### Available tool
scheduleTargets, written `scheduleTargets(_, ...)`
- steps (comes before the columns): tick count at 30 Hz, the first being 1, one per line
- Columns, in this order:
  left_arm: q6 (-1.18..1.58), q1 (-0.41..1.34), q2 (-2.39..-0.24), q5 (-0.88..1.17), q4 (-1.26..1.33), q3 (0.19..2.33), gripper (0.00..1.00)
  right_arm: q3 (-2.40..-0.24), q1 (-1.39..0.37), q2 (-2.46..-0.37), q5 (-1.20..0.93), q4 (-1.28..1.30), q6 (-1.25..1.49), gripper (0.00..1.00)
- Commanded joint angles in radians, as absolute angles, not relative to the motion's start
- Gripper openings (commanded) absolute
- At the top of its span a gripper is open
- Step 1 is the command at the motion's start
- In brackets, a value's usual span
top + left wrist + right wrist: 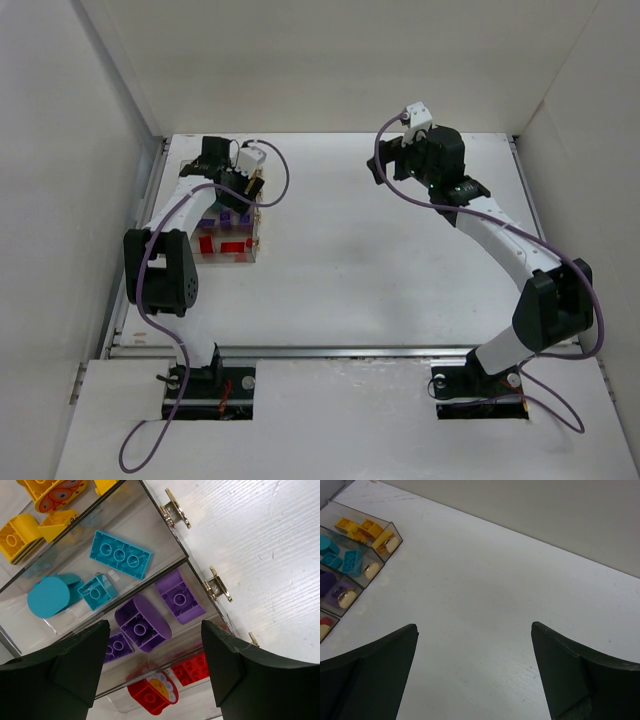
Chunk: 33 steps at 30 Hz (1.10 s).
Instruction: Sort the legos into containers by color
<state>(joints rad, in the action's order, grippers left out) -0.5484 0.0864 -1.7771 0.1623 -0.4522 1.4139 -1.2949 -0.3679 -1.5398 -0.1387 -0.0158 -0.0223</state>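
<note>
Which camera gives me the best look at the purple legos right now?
Left wrist: three purple legos fill mid-frame, studs clear, inside one bin. Top external shows only small purple specks beside the left arm. Right wrist catches a purple sliver at its left edge.

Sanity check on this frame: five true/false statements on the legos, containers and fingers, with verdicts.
1. The left gripper has its fingers apart with nothing between them. True.
2. The purple legos share a compartment with the teal legos. False: a clear wall separates them, each colour in its own container.
3. The right gripper grips a red lego. False: its fingers are wide apart and empty, over bare table.
4. The red legos lie in the container beside the purple one. True.
5. The yellow legos lie in the container beside the teal one. True.
</note>
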Motion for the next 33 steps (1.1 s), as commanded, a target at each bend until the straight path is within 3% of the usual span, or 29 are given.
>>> scheduleTargets(1,-0.522,0.087,-1.772,0.163,-0.442,1.457,0.71,-1.330,-0.376,-1.522,-0.141,-0.067,-0.020,1.00)
scheduleTargets(6,-0.408,0.058,-1.715,0.146,-0.391,1.575,0.71,-1.321,-0.376,-1.491,-0.098,-0.067,-0.020,1.00)
scheduleTargets(9,-0.251,-0.017,-1.704,0.009,-0.364,1.723,0.71,-1.321,-0.376,-1.482,0.033,-0.067,-0.009,1.00)
scheduleTargets(17,-0.086,-0.316,-1.663,-0.423,-0.267,1.790,0.84,-1.275,-0.232,-1.419,0.688,-0.067,0.228,1.00)
scheduleTargets(23,-0.126,-0.402,-1.608,-0.489,-0.232,1.744,0.89,-1.275,-0.109,-1.385,0.719,-0.067,0.249,1.00)
scheduleTargets(33,-0.091,-0.402,-1.595,-0.456,-0.253,1.690,0.91,-1.338,-0.109,-1.408,0.839,-0.067,0.287,1.00)
